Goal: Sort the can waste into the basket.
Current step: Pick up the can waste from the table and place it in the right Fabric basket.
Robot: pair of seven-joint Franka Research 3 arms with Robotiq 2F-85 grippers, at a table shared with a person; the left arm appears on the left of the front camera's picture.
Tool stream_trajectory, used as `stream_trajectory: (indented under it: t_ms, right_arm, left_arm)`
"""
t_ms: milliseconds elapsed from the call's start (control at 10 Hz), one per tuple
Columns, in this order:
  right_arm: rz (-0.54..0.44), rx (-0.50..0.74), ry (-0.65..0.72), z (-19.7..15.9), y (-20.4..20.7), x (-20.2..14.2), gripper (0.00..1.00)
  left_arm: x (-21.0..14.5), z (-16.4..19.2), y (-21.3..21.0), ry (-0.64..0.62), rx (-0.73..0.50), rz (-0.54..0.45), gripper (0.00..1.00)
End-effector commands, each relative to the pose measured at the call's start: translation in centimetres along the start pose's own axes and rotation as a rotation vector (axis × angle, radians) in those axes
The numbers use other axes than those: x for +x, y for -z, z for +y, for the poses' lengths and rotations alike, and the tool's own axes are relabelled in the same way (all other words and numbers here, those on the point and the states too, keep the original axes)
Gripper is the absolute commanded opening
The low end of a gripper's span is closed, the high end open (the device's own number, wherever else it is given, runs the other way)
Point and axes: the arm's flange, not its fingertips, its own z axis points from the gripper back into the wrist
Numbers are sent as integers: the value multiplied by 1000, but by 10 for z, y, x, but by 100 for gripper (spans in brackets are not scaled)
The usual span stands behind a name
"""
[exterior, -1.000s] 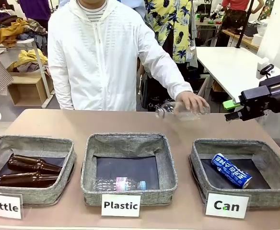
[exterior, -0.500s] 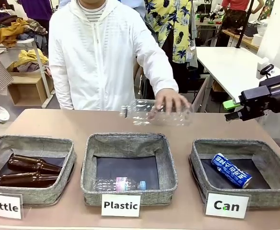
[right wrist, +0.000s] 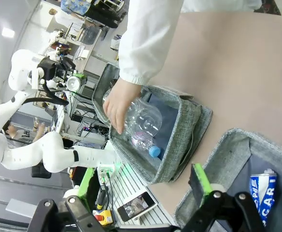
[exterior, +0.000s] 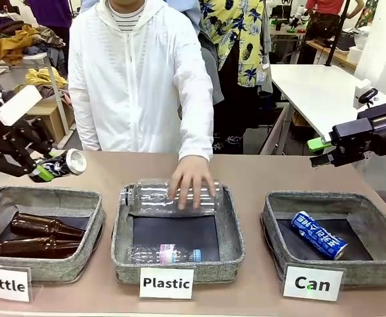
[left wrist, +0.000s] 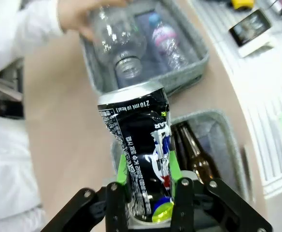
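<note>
A black can (exterior: 66,163) with red, yellow and white print is held tight between the green pads of the left gripper (exterior: 47,170), up in the air above the far edge of the "Bottle" basket (exterior: 80,254). In the left wrist view the can (left wrist: 142,166) is seen clamped between the two fingers (left wrist: 119,174), with its silver end pointing away from the wrist.

The "Can" basket (exterior: 279,254) is used here as the landmark — it is the grey bin on the robot's right, marked by a white card (exterior: 312,282). A blue can (exterior: 319,234) with white letters is lying on its side inside it. The black can is well apart from this basket, two bins away.

The right gripper (exterior: 320,152) is kept up in the air just beyond the middle of the far edge of the "Can" basket, its fingers spread wide with nothing between them.

Beside the "Can" basket, over the "Plastic" basket (exterior: 236,228), a clear plastic bottle (exterior: 173,197) is held by the person's hand (exterior: 192,179). Two brown glass bottles (exterior: 41,236) are lying in the "Bottle" basket.
</note>
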Motion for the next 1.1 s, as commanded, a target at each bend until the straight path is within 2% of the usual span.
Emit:
stream_trajectory:
  t_ms: [0,100,200,600,800,900,1000]
  right_arm:
    - [8,-2,-13,1,-2,0,100]
    - [8,-2,-13,1,-2,0,100]
    - [8,-2,-13,1,-2,0,100]
    - [8,-2,-13,1,-2,0,100]
    - [14,-17,2,10,-8,-3,100]
    - [59,-30,66,18,-17,-7,100]
    - [139,6,151,28,-37,-13,100]
  left_arm:
    - [-28,-7,-14,-26,21,8,36]
    - [-41,-21,-30,-15,74,16,36]
    - [-55,-36,-47,7,94,-33,36]
    - [-56,-42,-48,-2,105,-42,36]
    - [-35,-32,-38,-65,88,-78,36]
    - [-17,-27,-30,-77,64,-87,36]
    - [14,-18,-17,-73,54,-92,36]
